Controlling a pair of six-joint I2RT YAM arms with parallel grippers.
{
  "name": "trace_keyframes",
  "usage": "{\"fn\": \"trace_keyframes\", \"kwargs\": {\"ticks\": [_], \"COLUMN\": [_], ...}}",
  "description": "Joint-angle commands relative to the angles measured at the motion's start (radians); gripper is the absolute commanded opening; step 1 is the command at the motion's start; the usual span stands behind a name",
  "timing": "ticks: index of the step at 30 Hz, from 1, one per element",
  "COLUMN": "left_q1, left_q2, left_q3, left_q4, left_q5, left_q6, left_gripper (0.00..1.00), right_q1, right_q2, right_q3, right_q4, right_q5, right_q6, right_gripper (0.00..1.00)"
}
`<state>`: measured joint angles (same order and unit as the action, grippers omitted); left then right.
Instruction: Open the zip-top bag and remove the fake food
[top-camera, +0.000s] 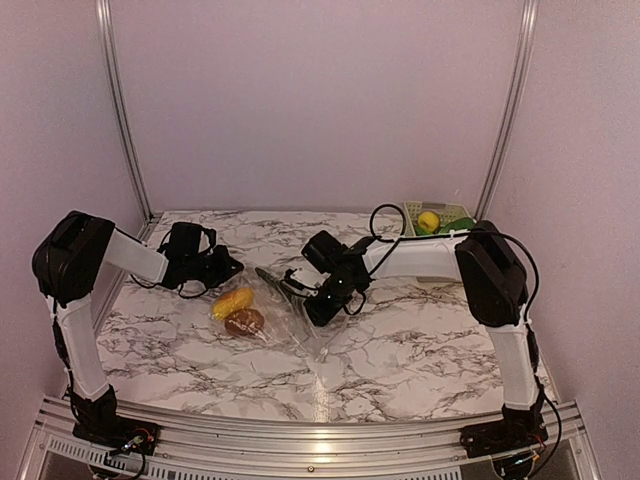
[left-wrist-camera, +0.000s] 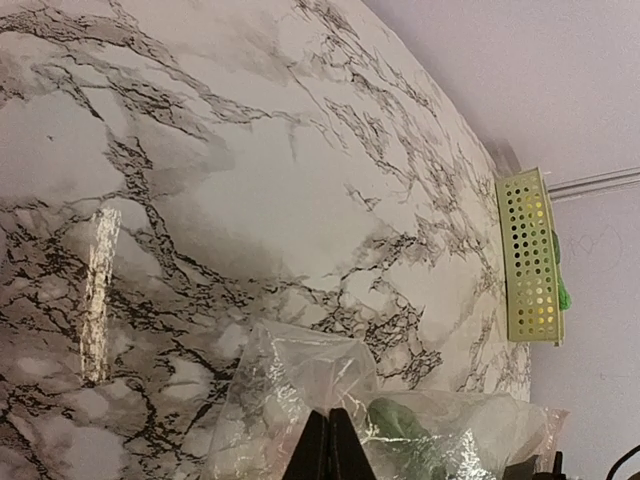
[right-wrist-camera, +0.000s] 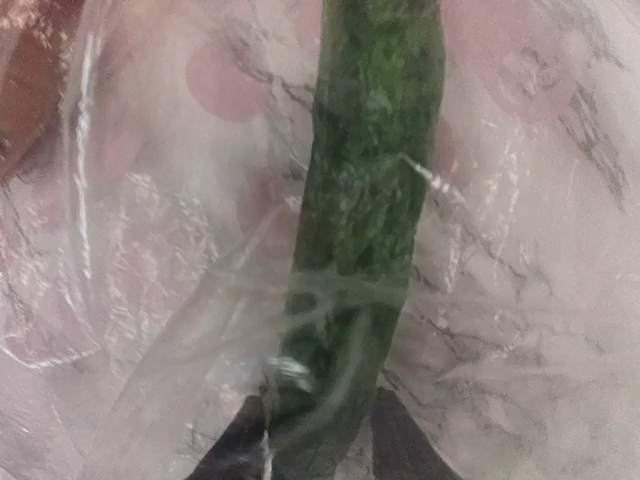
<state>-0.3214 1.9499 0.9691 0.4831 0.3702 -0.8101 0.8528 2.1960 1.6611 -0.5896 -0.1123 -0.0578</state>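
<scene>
The clear crinkly zip-top bag (top-camera: 280, 318) lies mid-table, between the two arms. Inside it, at its left end, show a yellow-orange piece (top-camera: 232, 301) and a brown round piece (top-camera: 244, 321) of fake food. My left gripper (top-camera: 228, 268) is at the bag's left edge. In the left wrist view its tips (left-wrist-camera: 329, 425) are shut together on a fold of the bag (left-wrist-camera: 290, 375). My right gripper (top-camera: 312, 306) reaches into the bag from the right. Its fingers (right-wrist-camera: 405, 445) are part open on either side of a long green pod (right-wrist-camera: 370, 200), with the bag's film (right-wrist-camera: 150, 250) around it.
A pale green slatted basket (top-camera: 452, 211) stands at the back right with a yellow lemon (top-camera: 428, 220) and green pieces in it; it also shows in the left wrist view (left-wrist-camera: 530, 255). Walls close in behind and on both sides.
</scene>
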Motion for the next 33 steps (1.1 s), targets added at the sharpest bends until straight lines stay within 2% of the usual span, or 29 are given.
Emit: {"fn": "trace_keyframes", "kwargs": {"ticks": [1, 2, 3, 5, 8, 16, 24, 25, 28, 33], "left_q1": [0.004, 0.006, 0.01, 0.012, 0.02, 0.058, 0.066, 0.065, 0.063, 0.037], "left_q2": [0.016, 0.019, 0.021, 0.023, 0.028, 0.02, 0.026, 0.027, 0.032, 0.039], "left_q3": [0.015, 0.015, 0.015, 0.017, 0.022, 0.036, 0.061, 0.064, 0.062, 0.069], "left_q4": [-0.063, -0.063, -0.061, -0.062, -0.071, -0.132, -0.163, -0.163, -0.13, -0.083], "left_q5": [0.012, 0.01, 0.01, 0.008, -0.002, -0.062, -0.071, -0.07, -0.049, -0.002], "left_q6": [0.035, 0.032, 0.028, 0.026, 0.024, 0.043, 0.059, 0.058, 0.051, 0.064], "left_gripper": [0.0, 0.0, 0.0, 0.0, 0.0, 0.0, 0.0, 0.0, 0.0, 0.0], "right_q1": [0.006, 0.005, 0.004, 0.001, -0.005, -0.057, -0.124, -0.133, -0.171, -0.16], "right_q2": [0.019, 0.01, 0.002, -0.018, -0.073, -0.252, -0.387, -0.406, -0.439, -0.237], "right_q3": [-0.032, -0.048, -0.061, -0.082, -0.087, -0.104, -0.154, -0.163, -0.212, -0.105], "right_q4": [-0.09, -0.088, -0.088, -0.091, -0.102, -0.203, -0.349, -0.345, -0.227, -0.136], "right_q5": [0.002, -0.002, -0.002, 0.006, 0.008, 0.024, 0.166, 0.147, -0.043, -0.272], "right_q6": [-0.016, -0.012, -0.011, -0.006, 0.015, 0.043, 0.008, 0.012, 0.05, 0.154], "right_gripper": [0.35, 0.33, 0.25, 0.16, 0.07, 0.02, 0.01, 0.01, 0.01, 0.0]}}
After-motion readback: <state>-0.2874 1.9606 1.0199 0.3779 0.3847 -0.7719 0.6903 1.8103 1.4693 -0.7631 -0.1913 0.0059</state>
